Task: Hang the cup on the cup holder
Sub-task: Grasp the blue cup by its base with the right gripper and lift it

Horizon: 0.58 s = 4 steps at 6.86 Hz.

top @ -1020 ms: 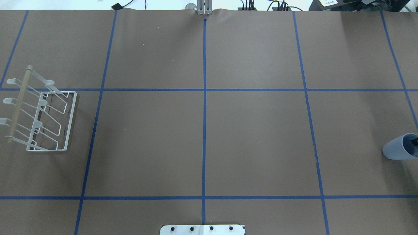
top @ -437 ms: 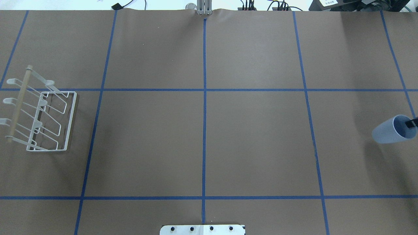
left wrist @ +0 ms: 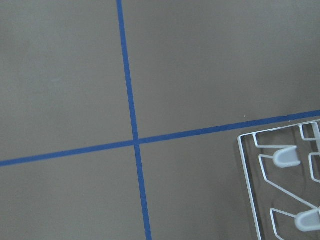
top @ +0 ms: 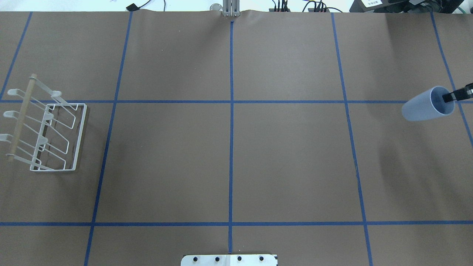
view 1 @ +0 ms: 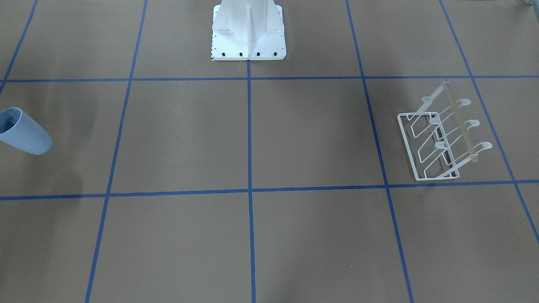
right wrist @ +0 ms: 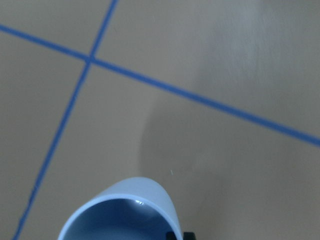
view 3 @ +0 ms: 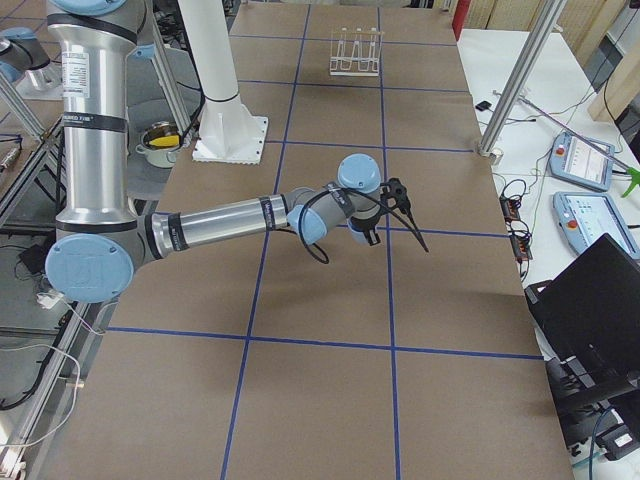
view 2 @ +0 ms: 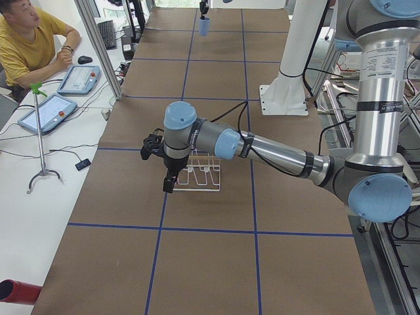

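Note:
The light blue cup [top: 425,106] hangs tilted above the table at the far right, mouth toward the right edge. My right gripper [top: 451,97] is shut on its rim, one dark finger inside the mouth. The cup also shows in the front-facing view [view 1: 25,134], the left exterior view [view 2: 205,26] and the right wrist view [right wrist: 122,212]. The white wire cup holder [top: 55,136] with its tan rod [top: 22,116] stands at the far left, with no cup on it. My left gripper [view 2: 161,161] hovers beside the holder [view 2: 200,177]; I cannot tell whether it is open.
Blue tape lines divide the brown table into a grid. The robot's white base plate [top: 229,259] sits at the near middle edge. An operator [view 2: 29,46] sits at a side table with tablets. The holder's corner shows in the left wrist view [left wrist: 280,180].
The cup has risen and moved away from the robot and slightly inward, carried by my right gripper. The cup holder has not moved.

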{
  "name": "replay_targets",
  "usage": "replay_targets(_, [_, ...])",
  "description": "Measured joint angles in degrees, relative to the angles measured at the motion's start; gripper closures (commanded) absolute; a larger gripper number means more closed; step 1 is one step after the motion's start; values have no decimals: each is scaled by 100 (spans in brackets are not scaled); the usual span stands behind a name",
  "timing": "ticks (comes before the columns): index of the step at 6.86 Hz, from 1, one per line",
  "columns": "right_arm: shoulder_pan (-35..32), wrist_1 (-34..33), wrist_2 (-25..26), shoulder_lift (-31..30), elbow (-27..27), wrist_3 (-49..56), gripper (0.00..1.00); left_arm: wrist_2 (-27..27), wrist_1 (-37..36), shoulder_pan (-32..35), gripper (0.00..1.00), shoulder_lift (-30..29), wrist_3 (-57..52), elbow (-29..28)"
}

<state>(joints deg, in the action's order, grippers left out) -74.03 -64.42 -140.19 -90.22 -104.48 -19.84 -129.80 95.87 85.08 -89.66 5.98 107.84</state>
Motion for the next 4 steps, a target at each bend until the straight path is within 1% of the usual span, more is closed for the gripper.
replay_targets(2, [16, 17, -159, 739, 18, -681, 100, -59, 1083, -1, 1, -51, 6, 1])
replay_targets(3, [30, 83, -339, 1020, 16, -904, 100, -132, 1665, -62, 1, -37, 32, -23])
replay_targets(4, [39, 410, -502, 1187, 11, -1365, 100, -165, 2205, -288, 1, -54, 245, -60])
